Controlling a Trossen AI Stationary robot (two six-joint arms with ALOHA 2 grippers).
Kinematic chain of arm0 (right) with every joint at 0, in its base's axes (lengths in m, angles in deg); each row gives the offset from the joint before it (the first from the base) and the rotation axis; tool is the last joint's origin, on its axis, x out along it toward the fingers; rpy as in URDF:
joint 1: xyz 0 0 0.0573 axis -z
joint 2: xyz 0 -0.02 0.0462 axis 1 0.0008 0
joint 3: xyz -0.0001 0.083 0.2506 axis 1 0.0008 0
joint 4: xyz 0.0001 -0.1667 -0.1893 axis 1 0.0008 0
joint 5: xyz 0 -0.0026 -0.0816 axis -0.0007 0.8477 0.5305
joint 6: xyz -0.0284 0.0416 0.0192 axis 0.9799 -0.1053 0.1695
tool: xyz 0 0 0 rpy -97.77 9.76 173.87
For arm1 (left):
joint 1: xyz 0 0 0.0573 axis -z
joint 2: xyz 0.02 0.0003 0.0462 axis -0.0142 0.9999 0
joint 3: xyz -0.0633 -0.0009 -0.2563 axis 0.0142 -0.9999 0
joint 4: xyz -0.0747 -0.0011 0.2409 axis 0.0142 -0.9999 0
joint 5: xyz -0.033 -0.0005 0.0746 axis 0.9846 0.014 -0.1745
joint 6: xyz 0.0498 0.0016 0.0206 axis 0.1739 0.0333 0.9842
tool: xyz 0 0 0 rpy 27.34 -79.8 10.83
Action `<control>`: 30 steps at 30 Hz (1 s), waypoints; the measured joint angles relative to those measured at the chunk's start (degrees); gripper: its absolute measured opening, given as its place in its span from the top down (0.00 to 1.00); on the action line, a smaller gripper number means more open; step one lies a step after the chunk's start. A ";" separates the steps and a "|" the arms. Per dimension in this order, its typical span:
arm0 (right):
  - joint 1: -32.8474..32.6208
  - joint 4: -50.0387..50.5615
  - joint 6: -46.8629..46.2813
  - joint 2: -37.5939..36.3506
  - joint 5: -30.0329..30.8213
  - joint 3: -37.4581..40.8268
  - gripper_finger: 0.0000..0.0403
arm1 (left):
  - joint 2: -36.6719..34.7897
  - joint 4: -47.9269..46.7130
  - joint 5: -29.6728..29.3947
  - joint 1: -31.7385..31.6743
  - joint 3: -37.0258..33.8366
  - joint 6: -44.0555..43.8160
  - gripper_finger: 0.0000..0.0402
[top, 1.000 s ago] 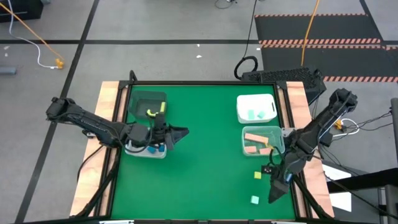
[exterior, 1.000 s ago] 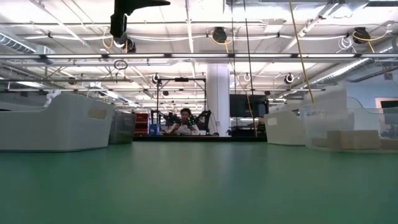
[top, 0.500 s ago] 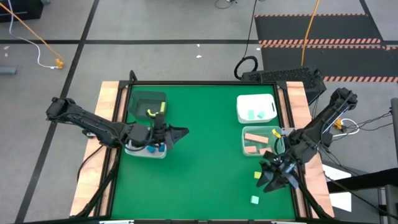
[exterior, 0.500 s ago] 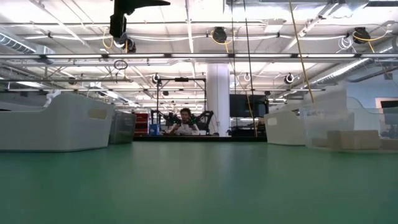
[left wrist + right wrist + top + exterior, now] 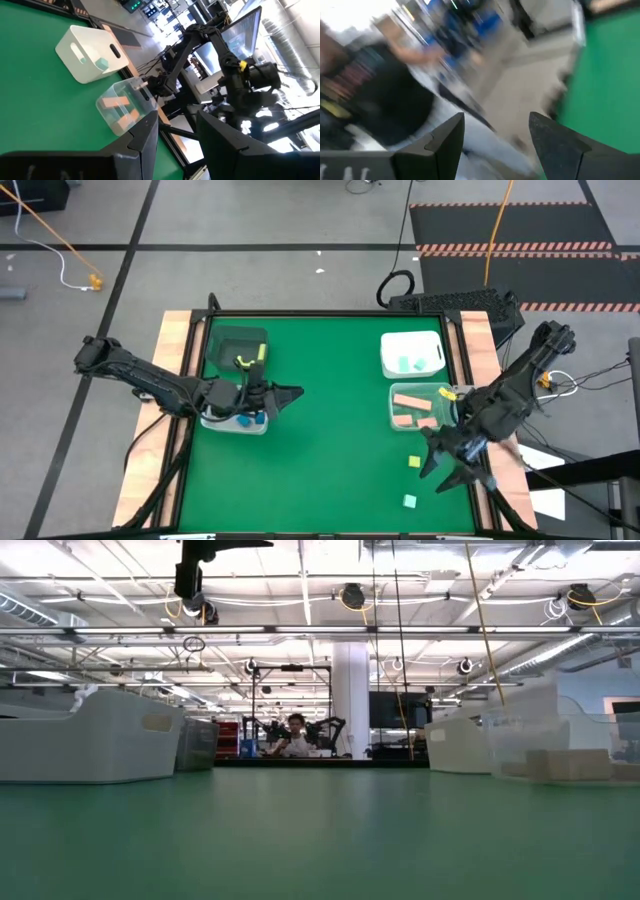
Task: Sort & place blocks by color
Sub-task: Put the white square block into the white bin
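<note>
While the left gripper (image 5: pixel 290 393) hangs with its fingers spread and empty beside the clear bin (image 5: pixel 232 423) holding blue blocks (image 5: pixel 250 419), the right gripper (image 5: pixel 447 467) has swung round. A second ago it pointed down toward the table's near edge, past the mint-green block (image 5: pixel 409 501); now it has pulled back and turned over the table's right edge, just beside the yellow block (image 5: pixel 414 463), its fingers spread apart with nothing between them. Its wrist camera looks off the table at a person standing close by, so the arm seems mid-turn rather than settled on a target.

Both loose blocks lie on the green mat (image 5: pixel 320 450) where they were, below the clear bin (image 5: pixel 421 407) of salmon-pink blocks (image 5: pixel 410 400). Above that bin, the white bin (image 5: pixel 411 353) holds mint-green blocks (image 5: pixel 405 364), and the dark bin (image 5: pixel 237 348) across the mat holds a yellow block (image 5: pixel 260 352).

Two blocks remain unsorted, so the task is probably near its end; the yellow one looks the likelier next pick.
</note>
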 joint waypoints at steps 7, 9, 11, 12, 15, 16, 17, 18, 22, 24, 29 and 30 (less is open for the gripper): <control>0.00 21.34 10.07 3.96 0.13 -2.24 0.47 | 0.02 0.00 -0.13 1.44 0.00 -2.60 0.66; 0.00 23.20 11.02 5.09 0.03 -2.25 0.47 | 0.02 0.00 -0.15 1.83 0.00 -3.60 0.66; 0.02 22.98 11.06 6.00 0.14 -2.25 0.47 | 0.02 0.00 -0.45 2.16 0.00 -4.22 0.66; 0.00 22.33 11.06 6.42 0.12 -2.25 0.47 | 0.02 0.00 -0.98 2.41 0.00 -4.24 0.66; 0.00 20.54 10.99 7.60 -0.03 -2.27 0.47 | 0.02 0.00 -3.32 3.15 0.00 -4.24 0.66; -0.06 19.75 10.80 7.98 -0.04 -2.27 0.47 | 0.02 0.00 -3.91 3.24 0.00 -4.22 0.66; -0.13 18.83 10.91 8.37 -0.06 -2.27 0.47 | 0.00 0.00 -4.30 3.34 0.00 -4.16 0.66; -0.13 17.69 11.61 8.72 -0.07 -2.27 0.47 | 0.02 0.00 -4.62 3.49 0.00 -4.13 0.66; -0.13 11.08 15.58 10.73 -0.18 -2.27 0.47 | 0.01 0.00 -4.78 3.48 0.00 -4.22 0.66; -0.13 9.15 15.94 11.64 -0.81 -2.28 0.47 | 0.02 0.00 -5.02 3.48 0.00 -4.39 0.66; -0.02 13.16 22.85 12.94 -3.18 -2.29 0.46 | 0.02 0.00 -5.18 3.54 0.00 -5.90 0.66; -0.02 14.05 24.36 13.09 -3.17 -2.29 0.46 | 0.01 0.00 -5.19 3.57 0.00 -5.90 0.66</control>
